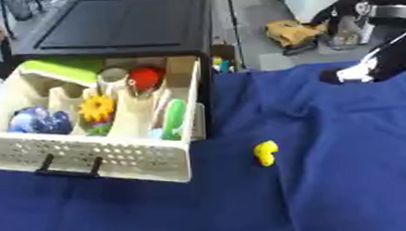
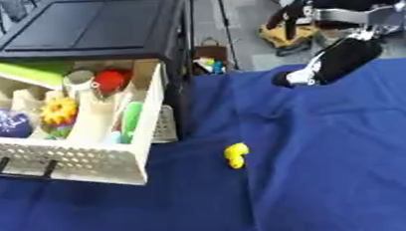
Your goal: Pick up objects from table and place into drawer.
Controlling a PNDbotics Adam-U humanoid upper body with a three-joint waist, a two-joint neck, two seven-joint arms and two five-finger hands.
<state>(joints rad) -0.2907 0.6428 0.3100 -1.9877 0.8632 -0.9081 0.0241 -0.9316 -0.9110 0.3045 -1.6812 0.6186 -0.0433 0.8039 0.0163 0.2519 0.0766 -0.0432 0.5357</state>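
A small yellow object (image 1: pixel 265 153) lies on the blue cloth, to the right of the open white drawer (image 1: pixel 95 155). The drawer holds a red object (image 1: pixel 145 77), a yellow flower-shaped toy (image 1: pixel 96 108), a blue ball (image 1: pixel 34 121), a green stick (image 1: pixel 174 119), a light green piece (image 1: pixel 60 70) and a pale cup (image 1: pixel 112 77). My right hand (image 2: pixel 326 66) hangs over the far right of the cloth, well behind and to the right of the yellow object, holding nothing that I can see. The left hand shows in neither view.
The drawer sticks out of a black cabinet (image 1: pixel 123 22) at the back left. The blue cloth (image 1: pixel 332 180) covers the table and is wrinkled in the middle. Behind the table's far edge lie a yellow-brown bag (image 1: pixel 294 33) and floor clutter.
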